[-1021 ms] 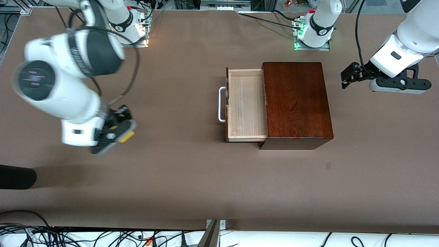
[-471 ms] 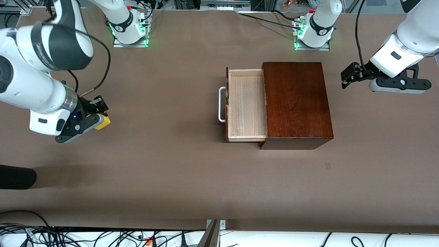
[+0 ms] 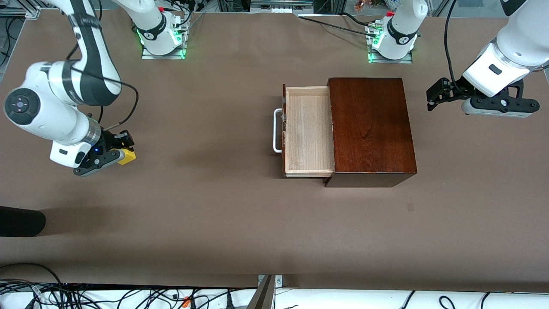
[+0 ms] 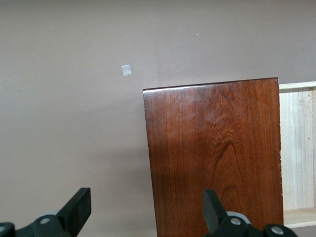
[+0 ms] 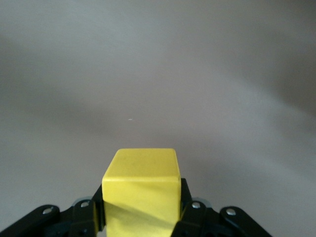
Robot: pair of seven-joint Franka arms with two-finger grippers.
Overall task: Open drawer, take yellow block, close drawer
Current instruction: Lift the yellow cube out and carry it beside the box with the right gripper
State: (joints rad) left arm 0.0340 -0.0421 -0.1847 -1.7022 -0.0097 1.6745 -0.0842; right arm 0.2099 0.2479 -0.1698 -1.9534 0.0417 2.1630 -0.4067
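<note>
The yellow block (image 5: 141,190) is cut off by the right wrist view's edge, its lower part hidden between the right gripper (image 5: 141,217) fingers. In the left wrist view, the drawer (image 4: 297,153) and the left gripper (image 4: 145,212) run past the edge.

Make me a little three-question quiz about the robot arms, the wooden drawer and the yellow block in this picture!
1. True or false: the drawer is pulled out of the dark wooden box.
2. Which gripper holds the yellow block?
A. the left gripper
B. the right gripper
C. neither
3. Fill in the blank: the inside of the drawer shows only bare pale ____.

Key:
1. True. Its pale tray and white handle stick out toward the right arm's end of the table.
2. B. The right gripper is shut on the block over the brown table, while the left gripper waits open beside the box.
3. Wood.
</note>
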